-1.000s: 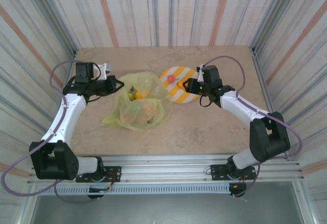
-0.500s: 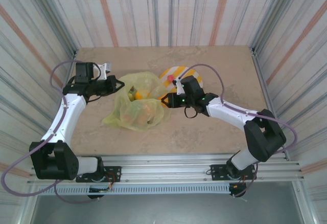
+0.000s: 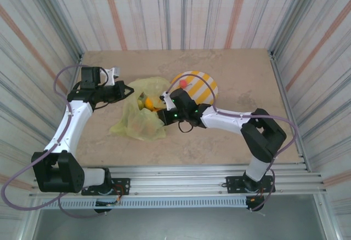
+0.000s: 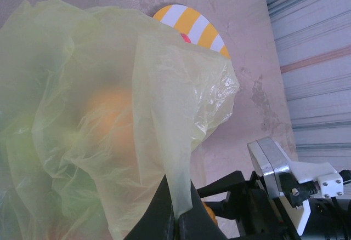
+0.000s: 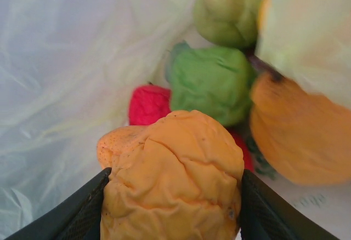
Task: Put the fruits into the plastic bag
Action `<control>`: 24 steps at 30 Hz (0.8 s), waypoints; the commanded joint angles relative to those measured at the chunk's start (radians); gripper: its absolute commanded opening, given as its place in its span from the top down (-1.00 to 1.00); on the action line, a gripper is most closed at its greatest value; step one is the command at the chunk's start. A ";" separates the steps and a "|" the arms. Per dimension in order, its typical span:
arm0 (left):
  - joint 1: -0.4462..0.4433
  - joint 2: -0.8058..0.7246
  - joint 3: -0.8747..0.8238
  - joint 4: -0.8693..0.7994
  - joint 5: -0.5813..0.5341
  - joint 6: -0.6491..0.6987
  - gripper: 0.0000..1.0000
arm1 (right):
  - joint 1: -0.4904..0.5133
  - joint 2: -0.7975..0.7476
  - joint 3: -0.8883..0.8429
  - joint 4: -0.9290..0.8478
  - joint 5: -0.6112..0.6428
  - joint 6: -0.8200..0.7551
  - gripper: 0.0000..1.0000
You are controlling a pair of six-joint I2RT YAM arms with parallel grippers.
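An orange fruit (image 5: 173, 180) is pinched in the right pincer (image 5: 173, 218), inside the plastic bag (image 3: 137, 125), with a green fruit (image 5: 211, 84) and other pieces just beyond; the bag lies on the table (image 3: 230, 64); the left pincer (image 4: 176, 221) is pressed together on its film; a striped plate (image 3: 204, 86) beside it carries a red fruit (image 3: 182, 83).

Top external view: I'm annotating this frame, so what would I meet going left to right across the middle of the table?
Left gripper → plastic bag → striped plate. The right gripper overlaps the bag, so I leave it out.
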 commanded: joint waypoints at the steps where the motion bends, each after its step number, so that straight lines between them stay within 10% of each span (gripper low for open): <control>1: 0.012 -0.010 0.007 -0.002 0.023 -0.008 0.99 | 0.017 0.053 0.074 0.038 0.004 0.031 -0.14; 24: 0.026 -0.062 -0.017 0.054 0.034 -0.029 0.99 | 0.068 0.284 0.316 0.055 0.076 0.153 -0.32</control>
